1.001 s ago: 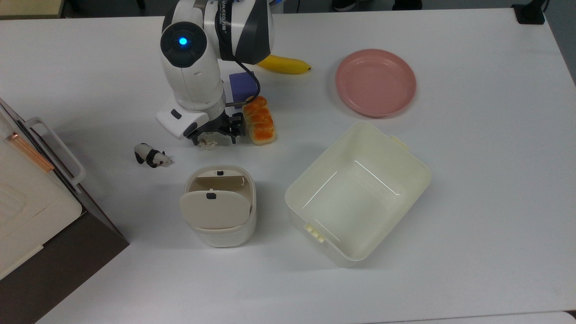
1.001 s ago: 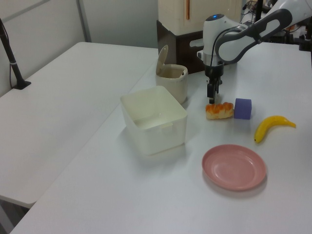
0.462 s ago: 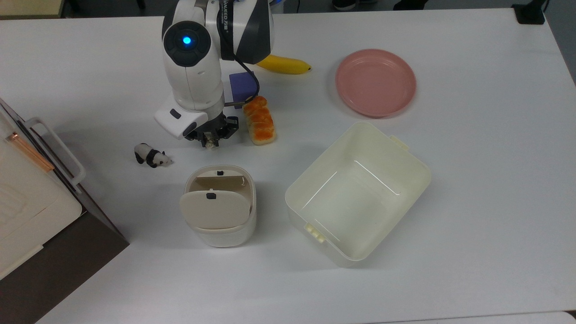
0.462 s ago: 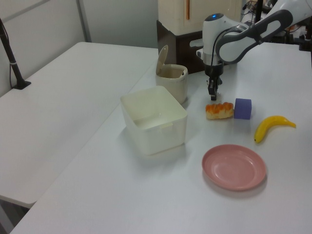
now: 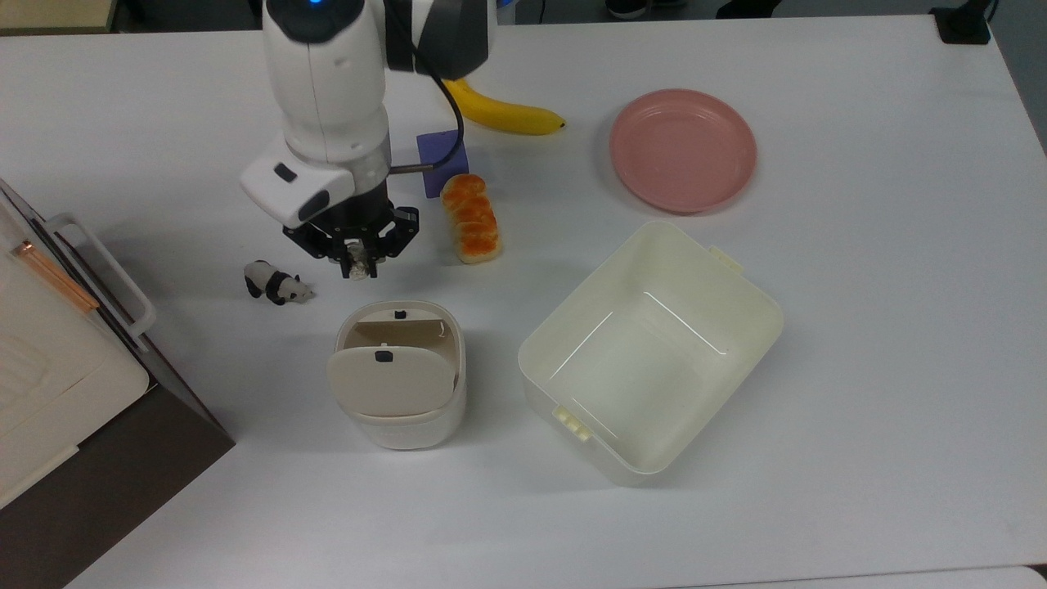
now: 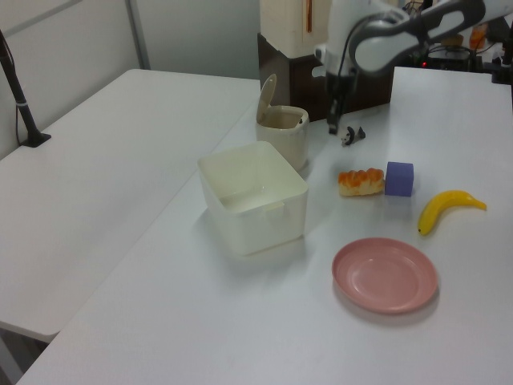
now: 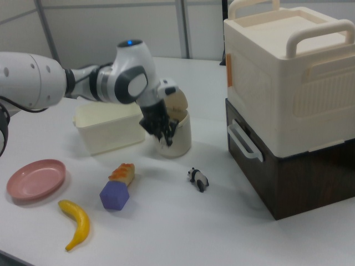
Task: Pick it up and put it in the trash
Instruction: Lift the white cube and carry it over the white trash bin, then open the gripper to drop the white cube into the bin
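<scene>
Gripper: the gripper [image 5: 357,263] points down above the table [image 5: 859,343], its fingers clamped on the paper ball [image 5: 357,267]; in the right view it [image 7: 165,134] hangs in front of the bin.
Paper ball: a small whitish wad held between the fingertips, lifted off the table, between the panda figurine and the bread in the top view.
Trash bin: the cream bin [image 5: 402,417] stands just below the gripper in the top view, its flap lid [image 5: 391,379] tilted so part of the opening shows; in the left view it [image 6: 283,135] sits beside the tub.
Panda figurine: the panda figurine [image 5: 276,284] stands on the table at the top view's left of the gripper, apart from it.
Bread: the bread [image 5: 471,218] lies at the top view's right of the gripper.
Purple block: the purple block [image 5: 443,161] sits just beyond the bread, near the banana [image 5: 503,115].
Tub: the lidless cream tub [image 5: 564,393] lies at the top view's right of the bin.
Plate: the pink plate [image 5: 682,150] rests far right in the top view.
Storage box: the cream storage box [image 7: 288,77] sits on a dark cabinet [image 7: 283,180] in the right view.
</scene>
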